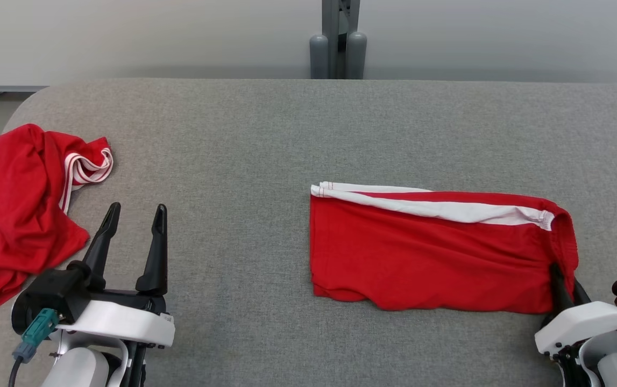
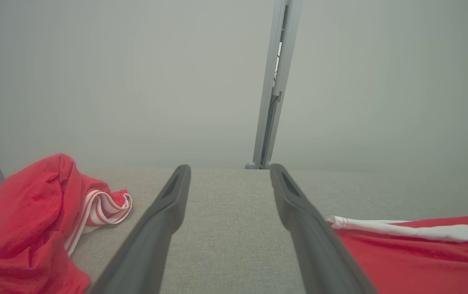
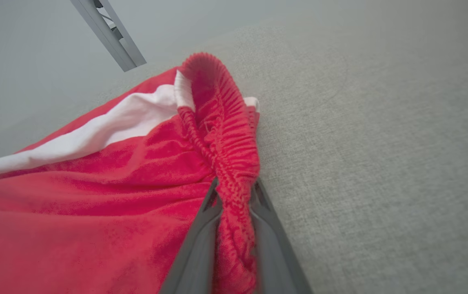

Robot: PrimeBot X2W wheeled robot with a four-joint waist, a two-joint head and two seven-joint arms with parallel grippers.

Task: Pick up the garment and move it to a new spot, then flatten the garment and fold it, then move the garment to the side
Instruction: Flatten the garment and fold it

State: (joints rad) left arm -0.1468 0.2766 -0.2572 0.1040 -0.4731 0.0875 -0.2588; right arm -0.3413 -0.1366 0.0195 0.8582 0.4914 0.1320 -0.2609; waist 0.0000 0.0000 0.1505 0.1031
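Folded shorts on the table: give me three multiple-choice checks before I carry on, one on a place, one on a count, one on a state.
1. Where does the crumpled red garment lie relative to the folded shorts?
A. To the robot's left of them
B. On top of them
C. To the robot's right of them

2. How many red garments are on the table?
A. One
B. Two
C. Three

3. What is the right gripper doing?
A. Hanging open over bare table
B. Closed on the shorts' waistband
C. Holding the crumpled garment

Answers:
1 A: it sits at the table's left edge, beside the open left gripper.
2 B: one is crumpled and one is folded.
3 B: the right wrist view shows the ribbed waistband pinched between the fingers.
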